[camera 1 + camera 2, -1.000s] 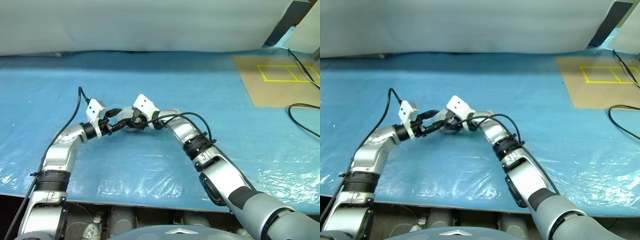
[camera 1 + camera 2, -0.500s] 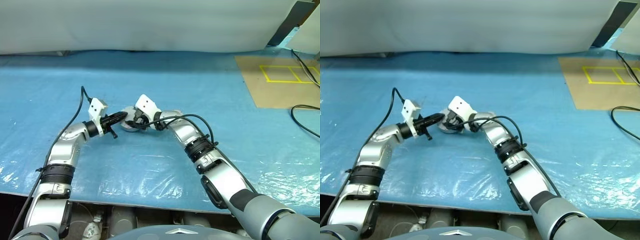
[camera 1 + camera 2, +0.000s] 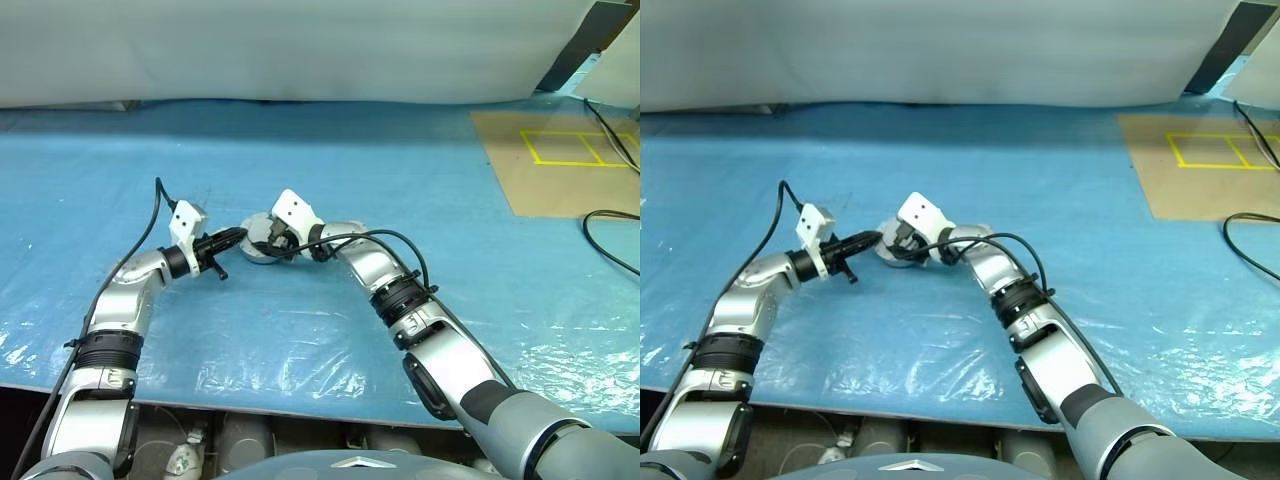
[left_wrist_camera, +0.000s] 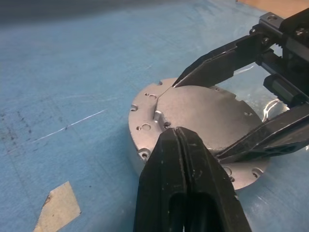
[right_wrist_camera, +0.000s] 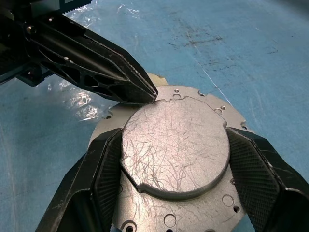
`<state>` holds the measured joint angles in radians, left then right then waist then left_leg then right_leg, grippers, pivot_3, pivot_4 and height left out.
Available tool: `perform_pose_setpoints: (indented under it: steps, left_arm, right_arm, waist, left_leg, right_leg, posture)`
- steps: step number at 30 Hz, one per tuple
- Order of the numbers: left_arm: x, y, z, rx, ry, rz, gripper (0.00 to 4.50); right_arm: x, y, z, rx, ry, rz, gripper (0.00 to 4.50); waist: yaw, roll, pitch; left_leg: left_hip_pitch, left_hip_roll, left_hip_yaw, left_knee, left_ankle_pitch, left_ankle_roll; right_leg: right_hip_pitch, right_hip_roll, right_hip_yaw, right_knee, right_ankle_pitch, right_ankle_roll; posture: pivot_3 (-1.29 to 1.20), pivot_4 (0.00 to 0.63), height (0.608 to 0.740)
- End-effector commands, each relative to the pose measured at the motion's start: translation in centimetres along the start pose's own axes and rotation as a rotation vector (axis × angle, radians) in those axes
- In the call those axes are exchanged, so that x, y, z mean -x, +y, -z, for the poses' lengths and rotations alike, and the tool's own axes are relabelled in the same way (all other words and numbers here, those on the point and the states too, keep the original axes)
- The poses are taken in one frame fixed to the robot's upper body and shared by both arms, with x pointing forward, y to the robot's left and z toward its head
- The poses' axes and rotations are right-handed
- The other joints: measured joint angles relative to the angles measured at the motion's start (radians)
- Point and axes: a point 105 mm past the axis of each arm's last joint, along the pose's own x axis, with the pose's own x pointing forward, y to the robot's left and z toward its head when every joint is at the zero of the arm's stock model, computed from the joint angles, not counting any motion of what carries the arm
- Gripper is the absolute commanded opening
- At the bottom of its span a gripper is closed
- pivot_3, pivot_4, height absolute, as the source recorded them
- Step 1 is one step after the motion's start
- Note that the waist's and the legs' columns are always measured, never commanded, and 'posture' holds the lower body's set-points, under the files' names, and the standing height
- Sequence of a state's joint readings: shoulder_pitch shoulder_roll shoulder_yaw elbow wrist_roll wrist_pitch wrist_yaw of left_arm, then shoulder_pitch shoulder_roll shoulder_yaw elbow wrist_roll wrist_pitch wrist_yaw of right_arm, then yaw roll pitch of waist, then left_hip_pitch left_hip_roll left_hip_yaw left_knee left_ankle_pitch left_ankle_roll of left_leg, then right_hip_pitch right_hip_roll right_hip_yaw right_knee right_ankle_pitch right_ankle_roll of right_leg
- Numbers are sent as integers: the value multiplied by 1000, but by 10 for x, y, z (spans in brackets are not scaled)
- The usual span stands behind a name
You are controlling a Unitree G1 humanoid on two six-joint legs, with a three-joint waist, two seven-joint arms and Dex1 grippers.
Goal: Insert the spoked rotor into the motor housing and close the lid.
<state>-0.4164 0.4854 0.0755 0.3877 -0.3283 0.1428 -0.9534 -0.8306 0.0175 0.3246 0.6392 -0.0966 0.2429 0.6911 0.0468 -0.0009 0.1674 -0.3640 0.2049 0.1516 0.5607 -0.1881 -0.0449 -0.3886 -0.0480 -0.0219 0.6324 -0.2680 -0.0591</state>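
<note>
Two grippers meet at the round silver motor housing (image 5: 176, 159), which is held above the blue sheet (image 3: 420, 180). Right gripper (image 5: 174, 179) squeezes its raised middle from both sides. Left gripper (image 4: 186, 140), shut tight, pokes its tip at the rim.

Between the black fingers of the right gripper (image 5: 174, 193) sits a silver metal disc (image 5: 176, 145), its raised round face dull grey and crossed with fine pale scratches. The left gripper (image 4: 186, 145), also black, touches its rim. Under both lies a bright blue plastic sheet (image 3: 300, 170) with glossy white glints; a tan tape scrap (image 4: 58, 212) lies beside the left gripper.
</note>
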Motion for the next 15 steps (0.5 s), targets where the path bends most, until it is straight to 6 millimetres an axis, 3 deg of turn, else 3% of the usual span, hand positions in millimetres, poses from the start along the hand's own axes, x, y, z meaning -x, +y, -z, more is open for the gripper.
perform_pose_setpoints:
  steps: [1,9,13,15]
  left_arm:
    - [-6,-12,2,-20,20,52,32]
    - [-1,0,12,-35,64,-3,32]
    - [5,10,-3,15,-27,-53,32]
    - [8,8,0,21,-17,-42,32]
  right_arm:
    - [2,9,44,-95,145,-14,2964]
    - [3,11,41,-128,130,-28,2964]
    - [4,9,42,-128,132,-22,2964]
    - [4,10,43,-123,137,-23,2964]
  waist:
    - [0,0,0]
    - [0,1,-1]
    - [-1,1,-1]
    - [-2,1,-1]
  left_leg:
    - [0,0,0,0,0,0]
    - [2,0,0,-3,0,0]
    - [2,-1,0,-5,0,0]
    - [2,0,0,-6,0,0]
  right_leg:
    - [0,0,0,0,0,0]
    - [3,0,-1,-7,0,0]
    - [3,0,-1,-8,2,3]
    - [3,0,-1,-8,3,4]
  posture:
    - [0,150,740]
    - [0,150,740]
    - [0,150,740]
    - [0,150,740]
